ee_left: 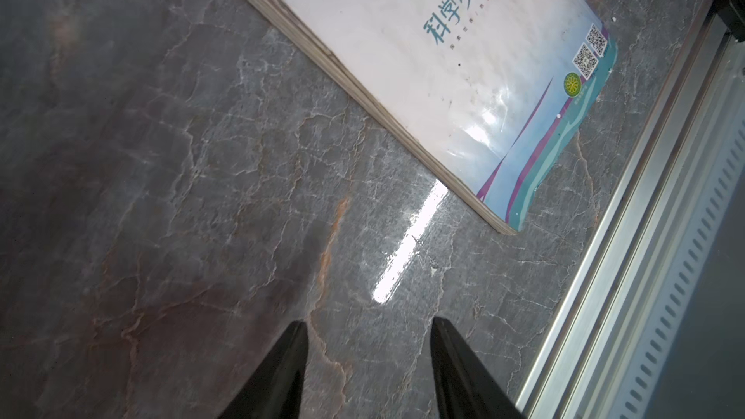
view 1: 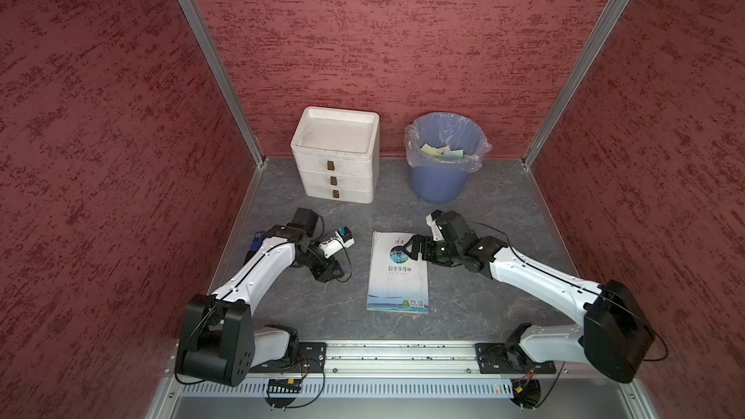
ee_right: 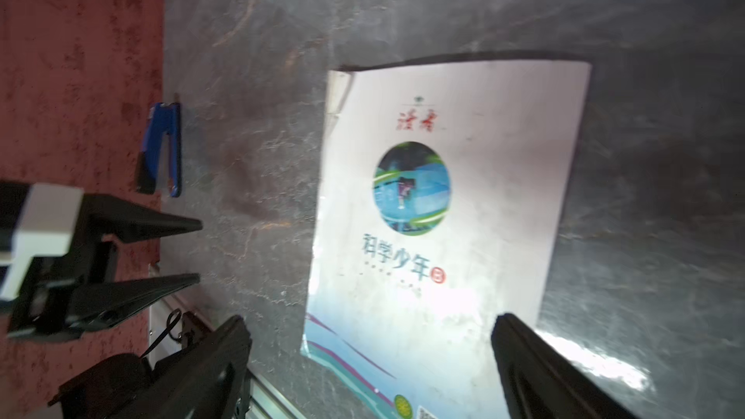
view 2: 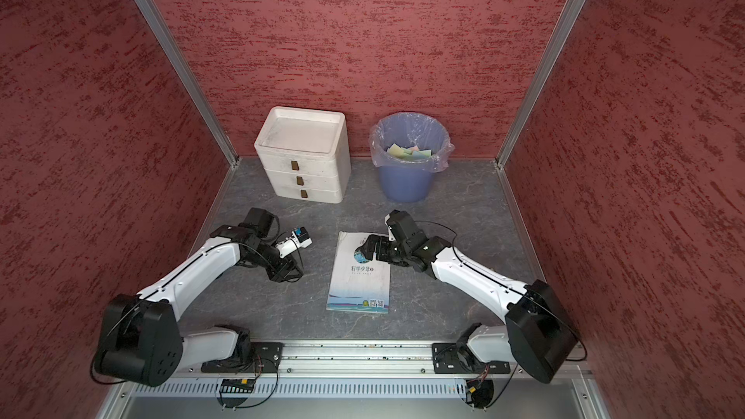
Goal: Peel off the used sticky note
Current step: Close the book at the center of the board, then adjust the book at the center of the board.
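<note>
A white magazine (view 1: 397,272) (view 2: 360,276) lies flat on the grey table, and no used sticky note shows on its cover (ee_right: 439,215). My right gripper (view 1: 411,249) (ee_right: 369,322) hovers over the far end of the magazine, jaws wide open with nothing between them. To the magazine's left, my left gripper (view 1: 338,276) (ee_left: 369,322) hangs over bare table with its jaws partly open and empty. It also shows in the right wrist view as the left gripper (ee_right: 197,249). The magazine's near corner (ee_left: 443,54) lies ahead of the left gripper.
A blue bin (view 1: 439,183) with a plastic liner stands at the back right, with several coloured paper squares (view 1: 441,153) inside. A white three-drawer unit (view 1: 336,155) stands at the back left. A blue stapler (view 1: 256,241) lies by the left wall. A metal rail (view 1: 399,352) runs along the front.
</note>
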Robot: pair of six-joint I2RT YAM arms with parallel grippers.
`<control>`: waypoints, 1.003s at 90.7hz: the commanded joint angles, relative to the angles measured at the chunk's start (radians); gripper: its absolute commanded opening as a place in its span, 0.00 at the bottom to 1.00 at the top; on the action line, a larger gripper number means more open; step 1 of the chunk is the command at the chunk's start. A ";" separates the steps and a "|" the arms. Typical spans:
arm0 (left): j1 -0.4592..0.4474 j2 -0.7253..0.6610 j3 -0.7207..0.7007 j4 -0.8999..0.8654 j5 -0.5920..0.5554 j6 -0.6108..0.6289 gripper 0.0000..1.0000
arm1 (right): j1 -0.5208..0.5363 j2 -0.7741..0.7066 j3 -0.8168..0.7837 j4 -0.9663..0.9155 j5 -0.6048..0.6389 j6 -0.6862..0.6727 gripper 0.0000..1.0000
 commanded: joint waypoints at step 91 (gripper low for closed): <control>-0.284 0.482 0.132 0.187 -0.147 -0.215 0.37 | -0.041 0.372 -0.288 1.154 -0.372 0.485 0.38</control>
